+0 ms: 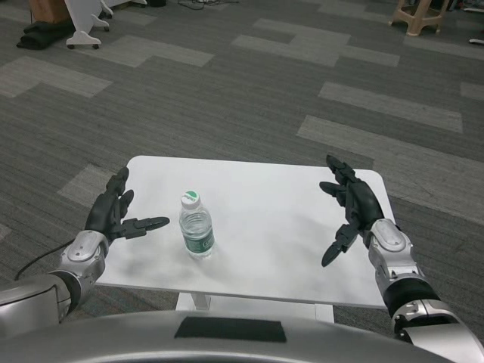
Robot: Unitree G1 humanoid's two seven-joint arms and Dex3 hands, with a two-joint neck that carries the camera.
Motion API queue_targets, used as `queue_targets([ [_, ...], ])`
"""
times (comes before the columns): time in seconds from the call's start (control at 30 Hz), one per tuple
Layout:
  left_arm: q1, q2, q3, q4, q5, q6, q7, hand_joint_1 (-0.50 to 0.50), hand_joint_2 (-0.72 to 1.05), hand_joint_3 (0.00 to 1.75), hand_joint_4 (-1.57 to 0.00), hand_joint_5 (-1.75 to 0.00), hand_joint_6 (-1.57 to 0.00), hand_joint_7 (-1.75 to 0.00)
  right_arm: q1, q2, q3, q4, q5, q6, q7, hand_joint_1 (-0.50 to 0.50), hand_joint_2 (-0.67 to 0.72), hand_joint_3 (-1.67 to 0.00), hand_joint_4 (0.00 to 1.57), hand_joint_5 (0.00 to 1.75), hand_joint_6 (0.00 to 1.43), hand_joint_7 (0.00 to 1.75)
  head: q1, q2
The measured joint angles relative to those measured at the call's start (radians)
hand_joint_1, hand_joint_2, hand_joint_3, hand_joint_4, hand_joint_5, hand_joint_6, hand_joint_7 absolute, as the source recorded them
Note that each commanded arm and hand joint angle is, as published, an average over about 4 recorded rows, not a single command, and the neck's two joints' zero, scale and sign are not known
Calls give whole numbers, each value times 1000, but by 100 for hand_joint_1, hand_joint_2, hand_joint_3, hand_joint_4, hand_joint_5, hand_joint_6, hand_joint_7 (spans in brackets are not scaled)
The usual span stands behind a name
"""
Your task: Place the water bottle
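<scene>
A clear water bottle with a white cap and a green label stands upright on the white table, left of its middle. My left hand hovers at the table's left edge, fingers spread and empty, a short gap from the bottle. My right hand is over the right part of the table, fingers apart, holding nothing, well clear of the bottle.
The small table stands on grey patterned carpet. A white wheeled stand is at the far left and a wooden stool at the far right, both distant. A black cable lies on the floor at the left.
</scene>
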Motion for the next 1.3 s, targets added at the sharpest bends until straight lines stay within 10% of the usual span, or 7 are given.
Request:
queue_targets([
  [1.3, 29, -4, 102, -40, 2, -78, -2, 50, 56, 9, 0, -31, 0, 0, 0, -22, 13, -1, 0, 0, -1, -12, 66, -16, 0, 78, 0, 0, -52, 52],
])
